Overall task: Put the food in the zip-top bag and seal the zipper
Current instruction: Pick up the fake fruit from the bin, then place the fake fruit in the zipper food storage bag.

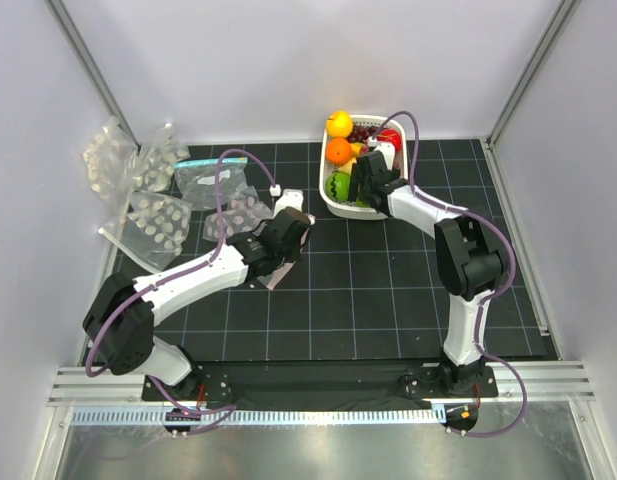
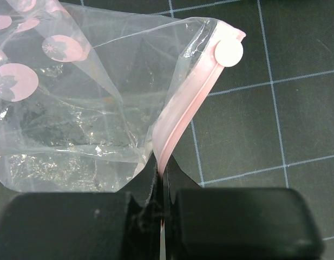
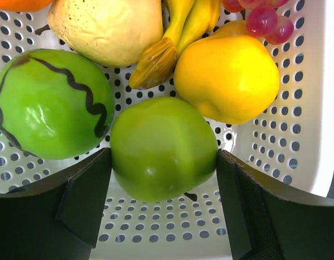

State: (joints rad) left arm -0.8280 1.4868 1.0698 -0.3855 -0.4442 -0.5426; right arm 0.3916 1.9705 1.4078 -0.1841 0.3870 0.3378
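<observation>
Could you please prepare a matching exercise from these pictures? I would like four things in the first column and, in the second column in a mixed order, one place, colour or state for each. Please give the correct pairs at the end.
Column one
1. zipper
2. green apple
3. striped green fruit
4. grapes

Column two
A. purplish red
B. between the fingers of the right gripper
C. pinched in the left gripper
D. marked with a dark wavy line

Pairs: 1-C, 2-B, 3-D, 4-A
</observation>
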